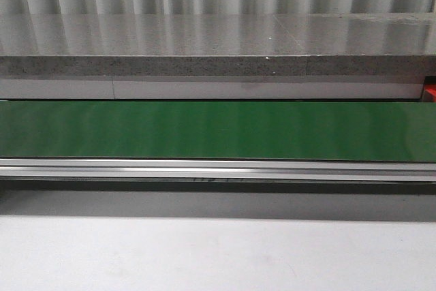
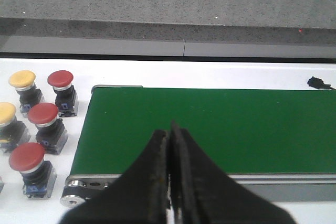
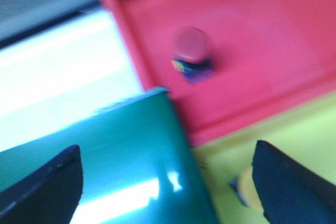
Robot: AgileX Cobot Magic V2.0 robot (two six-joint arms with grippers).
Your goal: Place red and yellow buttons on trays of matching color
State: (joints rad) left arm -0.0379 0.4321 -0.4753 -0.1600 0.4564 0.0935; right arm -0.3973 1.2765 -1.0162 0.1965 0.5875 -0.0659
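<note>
Both grippers show only in their own wrist views. Left gripper [image 2: 170,129] has its two black fingers pressed together with nothing between them, poised above the near edge of the green conveyor belt [image 2: 220,129]. Off the belt's end, on the white table [image 2: 157,74], stand five buttons: three red and two yellow. Taking the belt's end roller as the clock centre in that picture, one red button [image 2: 61,80] sits at about twelve o'clock, a second red button [image 2: 43,115] at about eleven, and a third red button [image 2: 27,157] at about ten; one yellow button [image 2: 22,80] stands just beyond the first red one, and another yellow button [image 2: 5,113], cut by the frame edge, stands beside the second. Right gripper [image 3: 168,179] is spread wide, its two dark fingertips far apart and empty, though the picture is blurred. Between them lie the belt's other end, a red tray [image 3: 262,51] and a yellow tray [image 3: 294,129], the two trays touching along one side. One red button [image 3: 190,45] stands upright in the red tray. One yellowish object [image 3: 245,190] lies in the yellow tray, half hidden by a fingertip and too blurred to name surely. Front view shows the belt bare, with no arm in sight.
</note>
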